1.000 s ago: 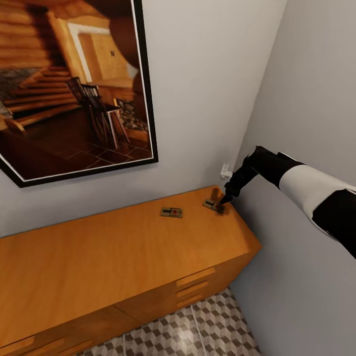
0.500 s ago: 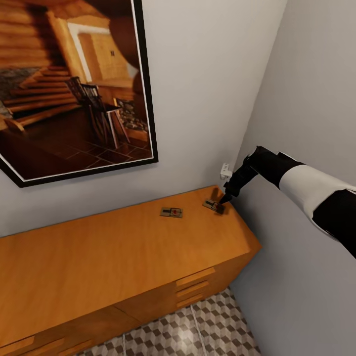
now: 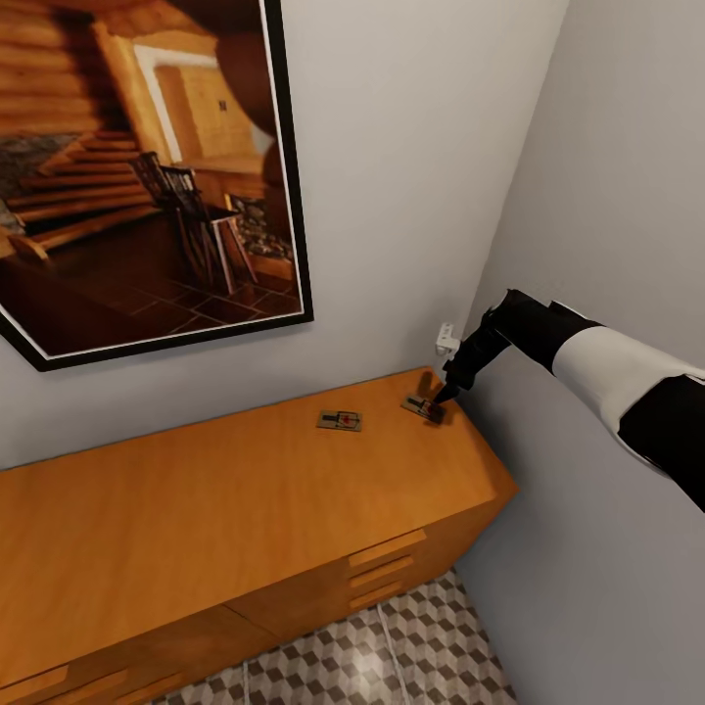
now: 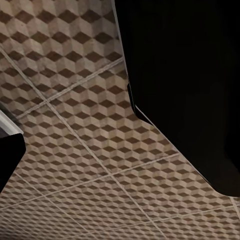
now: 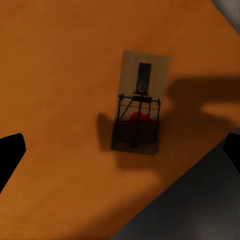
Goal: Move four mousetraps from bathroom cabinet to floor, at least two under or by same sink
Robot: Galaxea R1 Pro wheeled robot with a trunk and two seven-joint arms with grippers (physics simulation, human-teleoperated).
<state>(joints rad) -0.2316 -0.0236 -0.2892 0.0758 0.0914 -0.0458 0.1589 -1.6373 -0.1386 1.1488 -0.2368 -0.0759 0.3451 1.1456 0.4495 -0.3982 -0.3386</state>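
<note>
Hovering right gripper (image 3: pixel 448 395), mousetrap (image 5: pixel 138 109) red mark

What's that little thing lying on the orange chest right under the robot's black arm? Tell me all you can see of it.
It is a mousetrap, a small flat rectangle of pale brown wood carrying a dark wire frame, a dark bar along one half and a red spot under the wire. It lies flat on the top of the cabinet, near the far right corner by the wall. The right gripper hovers just over it, its fingertips spread at either side; from the right wrist view nothing seems to touch it but the wood beneath.
</note>
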